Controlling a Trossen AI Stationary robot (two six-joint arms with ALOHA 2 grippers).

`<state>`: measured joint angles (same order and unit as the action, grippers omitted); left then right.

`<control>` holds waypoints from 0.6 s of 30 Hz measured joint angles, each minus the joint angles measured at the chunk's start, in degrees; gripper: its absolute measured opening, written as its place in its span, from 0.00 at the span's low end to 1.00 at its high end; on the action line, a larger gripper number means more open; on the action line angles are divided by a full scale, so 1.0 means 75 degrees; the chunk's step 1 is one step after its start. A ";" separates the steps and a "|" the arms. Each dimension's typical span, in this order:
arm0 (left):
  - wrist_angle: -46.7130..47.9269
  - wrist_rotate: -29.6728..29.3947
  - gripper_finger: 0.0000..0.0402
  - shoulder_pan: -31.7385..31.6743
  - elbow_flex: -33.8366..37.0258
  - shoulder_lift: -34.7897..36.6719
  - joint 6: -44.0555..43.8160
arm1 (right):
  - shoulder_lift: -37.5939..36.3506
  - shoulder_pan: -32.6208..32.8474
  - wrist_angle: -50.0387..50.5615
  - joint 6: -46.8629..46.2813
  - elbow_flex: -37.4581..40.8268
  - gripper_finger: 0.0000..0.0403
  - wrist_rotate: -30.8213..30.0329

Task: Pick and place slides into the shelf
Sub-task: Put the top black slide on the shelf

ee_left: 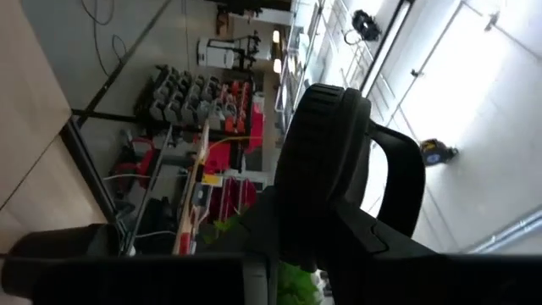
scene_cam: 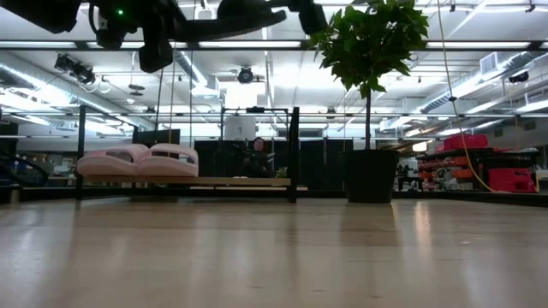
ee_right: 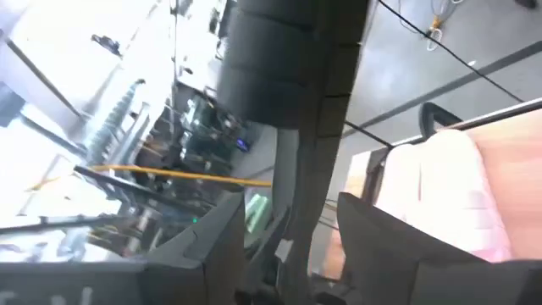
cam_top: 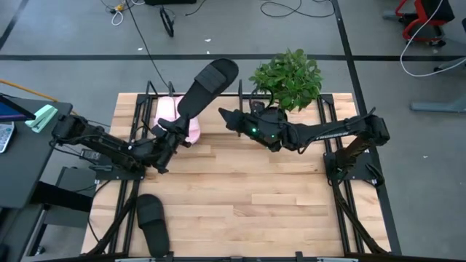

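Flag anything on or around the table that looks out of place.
One black slide lies alone at the table's near-left edge, far from the shelf holding the two pink slides. The other black slide is up in the air, gripped by the left gripper.

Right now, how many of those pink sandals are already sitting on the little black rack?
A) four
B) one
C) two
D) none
C: the low view shows two pink slides resting side by side on the shelf, while one black slide is held up in the left gripper and another lies on the table.
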<state>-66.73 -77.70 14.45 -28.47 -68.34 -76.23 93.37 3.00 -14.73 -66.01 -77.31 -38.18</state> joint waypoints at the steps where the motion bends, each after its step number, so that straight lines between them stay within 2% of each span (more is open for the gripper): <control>1: -0.0032 0.0093 0.17 -0.0029 0.0000 -0.0005 0.0044 | 0.0029 -0.0019 -0.0260 -0.0001 0.0110 0.49 0.0000; 6: -0.0089 0.0567 0.16 -0.0201 0.0000 -0.0019 0.0060 | 0.0285 -0.0035 -0.0638 0.0170 -0.0012 0.54 0.0062; 14: -0.0282 0.1238 0.17 -0.0633 0.0000 -0.0019 0.0080 | 0.1616 0.0074 -0.0602 0.0787 -0.1356 0.59 0.0115; 18: -0.0425 0.1331 0.16 -0.0640 0.0000 -0.0019 0.0275 | 0.1869 -0.0050 -0.0591 0.0883 -0.1699 0.58 0.0232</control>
<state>-69.92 -67.71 9.65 -28.47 -68.49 -74.17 107.39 2.62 -19.16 -59.38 -90.05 -36.45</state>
